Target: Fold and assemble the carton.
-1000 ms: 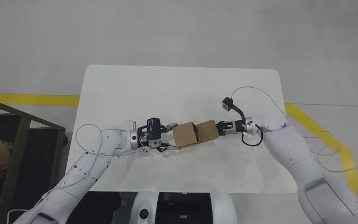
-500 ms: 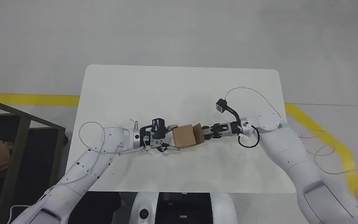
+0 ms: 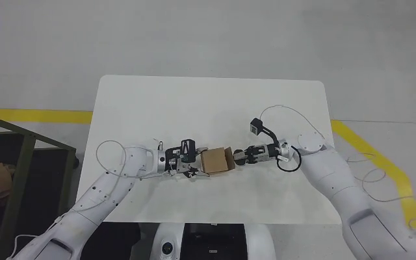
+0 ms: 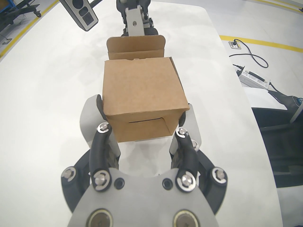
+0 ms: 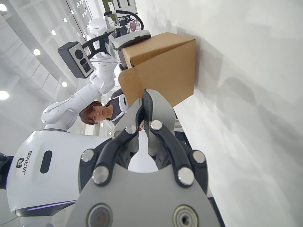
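A brown carton (image 3: 216, 160) is held on its side above the front of the white table (image 3: 195, 104). My left gripper (image 3: 196, 163) is shut on the carton's end, one finger (image 4: 100, 106) on each side wall of the carton (image 4: 142, 88). At the far end a rounded tuck flap (image 4: 135, 44) stands folded up. My right gripper (image 3: 237, 156) is shut, and its fingertips (image 5: 144, 93) press against the flap (image 5: 132, 81) of the carton (image 5: 165, 72). The carton's end facing the left wrist shows a slit and an inner flap.
The table's front edge runs a short way from the carton. A dark metal frame (image 3: 26, 162) stands off the table's left side. A power adapter with its cable (image 4: 253, 79) lies beyond the table's edge. Free tabletop spreads behind the carton.
My right gripper has moved left toward the carton, and the flap that lay stretched out now stands folded up. My left gripper has shifted slightly down with the carton.
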Controlling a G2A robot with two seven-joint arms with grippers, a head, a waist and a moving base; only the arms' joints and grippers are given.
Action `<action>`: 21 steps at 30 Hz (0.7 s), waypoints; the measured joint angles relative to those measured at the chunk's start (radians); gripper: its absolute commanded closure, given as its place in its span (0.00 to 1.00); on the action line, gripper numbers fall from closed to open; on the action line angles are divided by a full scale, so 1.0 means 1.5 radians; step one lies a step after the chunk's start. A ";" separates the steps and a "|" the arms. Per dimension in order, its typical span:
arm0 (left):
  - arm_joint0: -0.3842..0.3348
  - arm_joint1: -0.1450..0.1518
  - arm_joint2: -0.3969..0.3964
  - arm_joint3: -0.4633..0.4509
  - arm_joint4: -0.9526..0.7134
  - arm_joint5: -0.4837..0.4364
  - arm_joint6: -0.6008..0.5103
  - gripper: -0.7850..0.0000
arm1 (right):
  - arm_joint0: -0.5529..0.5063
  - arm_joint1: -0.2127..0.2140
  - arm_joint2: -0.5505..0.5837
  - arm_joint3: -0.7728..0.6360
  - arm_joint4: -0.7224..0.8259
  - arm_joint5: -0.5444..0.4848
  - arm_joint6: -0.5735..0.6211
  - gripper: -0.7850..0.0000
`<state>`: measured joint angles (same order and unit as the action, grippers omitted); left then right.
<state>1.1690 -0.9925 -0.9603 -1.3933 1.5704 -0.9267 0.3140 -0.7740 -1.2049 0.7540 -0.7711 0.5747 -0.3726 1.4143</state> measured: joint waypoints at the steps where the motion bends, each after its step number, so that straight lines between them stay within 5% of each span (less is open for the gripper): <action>1: -0.001 0.000 0.001 0.003 0.000 0.000 0.000 0.32 | 0.001 -0.001 0.000 0.004 0.001 -0.001 0.002 1.00; 11: -0.010 -0.004 0.014 0.022 0.003 0.000 0.006 0.31 | 0.006 -0.013 -0.004 0.022 0.004 -0.010 0.012 0.95; 21: -0.011 -0.003 0.017 0.029 0.008 0.001 0.013 0.34 | 0.015 -0.023 -0.008 0.033 -0.004 -0.009 0.013 0.78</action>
<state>1.1521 -0.9974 -0.9353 -1.3503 1.5827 -0.9250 0.3337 -0.7516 -1.2400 0.7422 -0.7219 0.5688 -0.3867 1.4333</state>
